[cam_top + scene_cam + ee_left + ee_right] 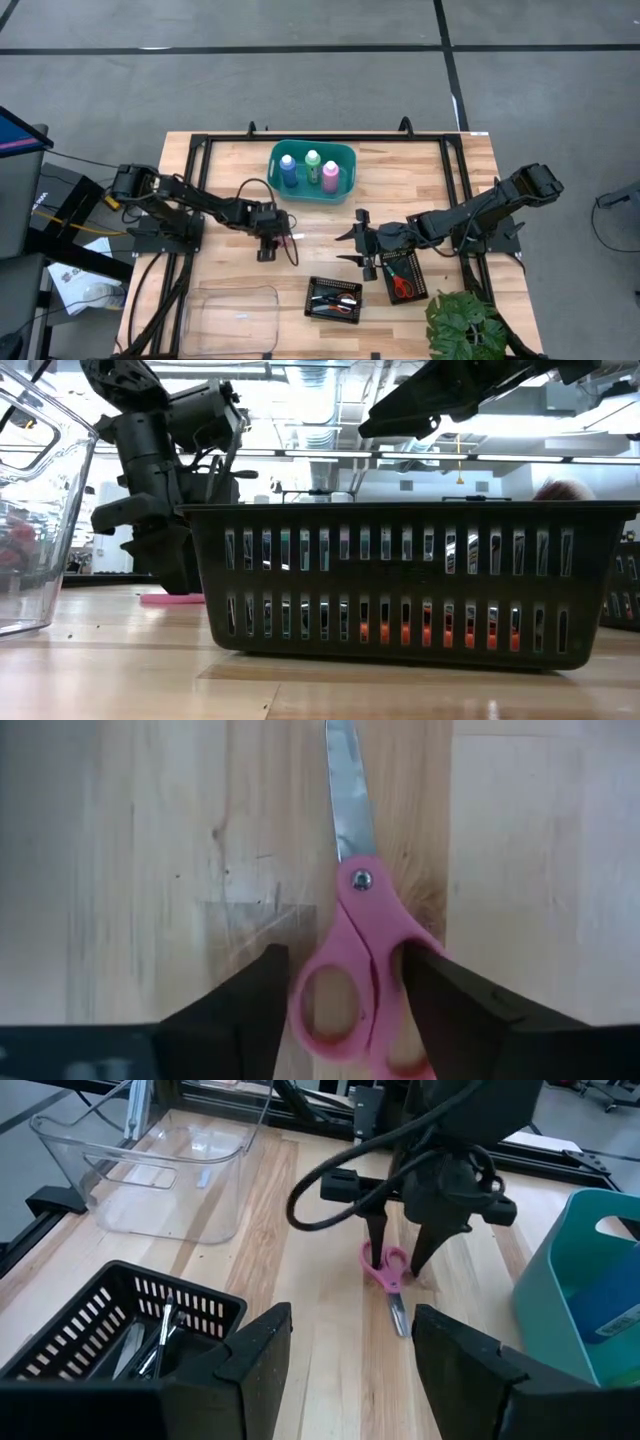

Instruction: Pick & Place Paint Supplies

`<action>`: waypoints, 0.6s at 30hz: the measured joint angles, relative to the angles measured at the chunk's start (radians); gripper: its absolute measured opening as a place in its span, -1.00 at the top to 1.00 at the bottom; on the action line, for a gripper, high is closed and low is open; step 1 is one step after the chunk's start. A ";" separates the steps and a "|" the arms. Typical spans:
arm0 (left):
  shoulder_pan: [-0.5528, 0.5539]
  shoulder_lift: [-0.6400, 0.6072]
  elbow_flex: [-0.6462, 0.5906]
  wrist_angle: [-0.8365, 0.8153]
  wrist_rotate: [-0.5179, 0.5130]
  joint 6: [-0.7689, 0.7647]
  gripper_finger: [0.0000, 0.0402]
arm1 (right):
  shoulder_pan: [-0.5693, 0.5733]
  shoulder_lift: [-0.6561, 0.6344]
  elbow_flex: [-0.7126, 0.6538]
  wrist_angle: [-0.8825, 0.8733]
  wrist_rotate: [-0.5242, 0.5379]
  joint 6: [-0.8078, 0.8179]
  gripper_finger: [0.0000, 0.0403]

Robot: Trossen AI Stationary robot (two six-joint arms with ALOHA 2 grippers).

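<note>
- Lying flat on the bare wood of the bench (230,175), the pink-handled scissors (357,960) are closed, blade pointing away from the left arm's wrist camera.
- The left end effector (345,1005) is down at the handles with its two dark fingers (250,1005) apart, one on each side of the pink loops; the right-hand finger touches the handle edge, while the other stands just clear.
- From the right wrist camera, the same left end effector (400,1265) stands upright over the scissors, fingertips at bench level around the handles.
- The right end effector (362,248) hovers near the middle of the bench, fingers spread and holding nothing, beside a black mesh tray (420,285) with red-handled scissors (401,285) inside.
- A second black mesh tray (315,290) at the front of the bench holds small tools (335,300).
- The teal basket (345,150) at the back of the bench contains the blue bottle (288,170), green bottle (312,165) and pink bottle (330,176), all upright with white caps.
- A clear plastic bin (195,300) sits at the front left corner, and a green plant (465,325) at the front right.
</note>
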State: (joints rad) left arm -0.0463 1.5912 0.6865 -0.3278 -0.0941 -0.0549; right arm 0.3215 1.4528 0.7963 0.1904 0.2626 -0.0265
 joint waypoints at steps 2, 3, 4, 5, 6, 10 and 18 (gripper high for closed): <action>0.013 0.015 0.001 0.002 0.031 0.003 0.11 | 0.005 0.000 0.000 -0.003 0.000 0.000 0.03; 0.018 0.019 0.001 0.004 0.042 0.003 0.15 | 0.007 0.000 0.000 -0.003 0.000 0.000 0.03; 0.022 0.024 0.001 0.006 0.050 0.004 0.19 | 0.011 0.000 0.000 -0.003 0.000 0.000 0.03; 0.026 0.028 0.003 0.006 0.058 0.006 0.23 | 0.014 0.000 0.000 -0.003 0.000 0.000 0.03; 0.029 0.028 0.003 0.006 0.064 0.008 0.28 | 0.018 0.000 0.000 -0.003 -0.001 0.000 0.03; 0.028 0.026 0.002 0.012 0.065 0.008 0.53 | 0.026 0.000 0.000 -0.003 -0.002 -0.001 0.03; 0.020 0.019 -0.005 0.056 0.006 0.002 0.98 | 0.026 0.000 0.000 -0.006 -0.003 -0.006 0.03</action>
State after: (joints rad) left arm -0.0265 1.6104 0.6815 -0.2721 -0.0885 -0.0528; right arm 0.3473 1.4528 0.7963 0.1841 0.2600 -0.0322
